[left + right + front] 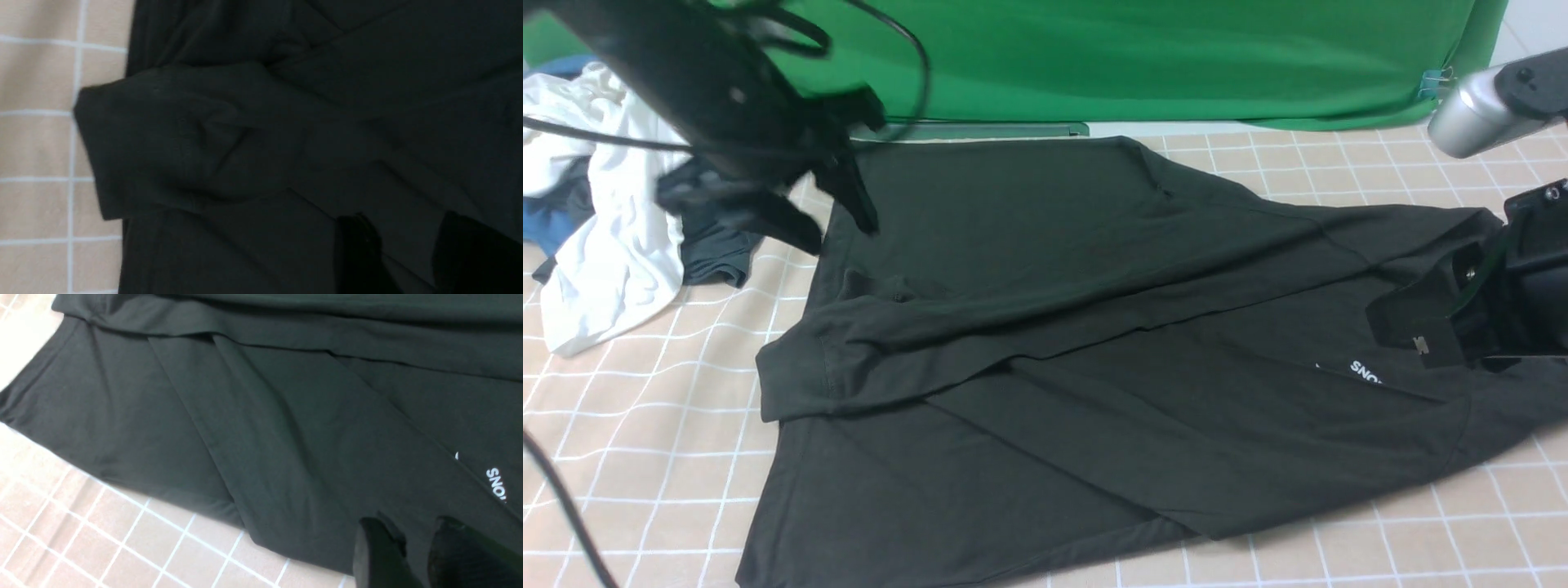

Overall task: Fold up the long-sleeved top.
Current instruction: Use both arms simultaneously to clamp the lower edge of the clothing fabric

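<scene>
- Bench (1339, 531) covered in a beige cloth with a white grid; green backdrop (1135, 49) hangs behind it, held at its right corner by a small blue clip (1437, 80).
- Long-sleeved top (1094, 327): black, lying flat across the middle of the bench, hem toward the robot's left, shoulders toward its right.
- One sleeve (1013, 327) is folded across the body, its cuff (163, 143) at the left edge of the top and just overhanging the hem side.
- White chest print (496, 484) reads "SNO" before it is cut off; it lies near the right end of the garment.
- A long diagonal crease runs through the near half of the body.
- Left gripper (837, 220): blurred in the front view, raised over the far left corner of the top. In the wrist view its fingers (357, 253) stand spread, with nothing between them but the top lying below.
- Right gripper (412, 531): at the right end of the top, close to the print. Its fingers (376, 555) show a gap with black cloth in it; cannot tell whether the cloth is pinched or merely beneath.
- Far left of the bench: a crumpled white shirt (613, 245), a dark grey-teal garment (715, 253) beside it, and a bit of blue cloth (539, 220).
- Silver cylinder (1470, 114) at the upper right edge; black cable (564, 506) at the near left.
</scene>
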Action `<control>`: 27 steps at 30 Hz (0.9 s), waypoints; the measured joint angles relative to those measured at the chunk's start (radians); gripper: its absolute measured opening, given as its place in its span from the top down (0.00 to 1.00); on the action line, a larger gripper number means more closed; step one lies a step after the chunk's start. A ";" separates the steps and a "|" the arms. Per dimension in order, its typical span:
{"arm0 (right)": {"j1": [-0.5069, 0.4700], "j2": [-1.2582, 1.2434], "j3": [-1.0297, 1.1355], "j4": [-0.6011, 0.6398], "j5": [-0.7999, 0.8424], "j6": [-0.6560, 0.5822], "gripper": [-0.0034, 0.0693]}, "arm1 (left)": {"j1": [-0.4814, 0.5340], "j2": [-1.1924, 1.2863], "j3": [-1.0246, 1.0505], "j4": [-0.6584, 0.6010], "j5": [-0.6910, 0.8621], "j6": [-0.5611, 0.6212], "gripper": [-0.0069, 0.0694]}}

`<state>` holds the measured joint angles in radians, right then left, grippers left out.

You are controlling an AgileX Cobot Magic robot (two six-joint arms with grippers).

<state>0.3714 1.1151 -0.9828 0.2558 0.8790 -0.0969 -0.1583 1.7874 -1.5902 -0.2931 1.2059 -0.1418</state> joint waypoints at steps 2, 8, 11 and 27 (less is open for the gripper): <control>0.000 0.006 0.000 0.000 0.008 0.000 0.67 | -0.024 0.039 -0.001 -0.004 -0.010 0.056 0.77; 0.000 0.020 0.000 -0.001 0.028 0.004 0.67 | -0.084 0.166 -0.066 0.000 -0.038 0.142 0.86; 0.000 0.020 0.000 -0.001 0.051 0.008 0.67 | -0.100 0.242 -0.156 0.014 -0.052 0.158 0.77; 0.000 0.020 0.000 -0.001 0.081 0.059 0.66 | -0.101 0.587 -0.551 -0.050 0.002 0.301 0.28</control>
<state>0.3714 1.1354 -0.9828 0.2548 0.9598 -0.0376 -0.2597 2.3744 -2.1408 -0.3436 1.2083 0.1592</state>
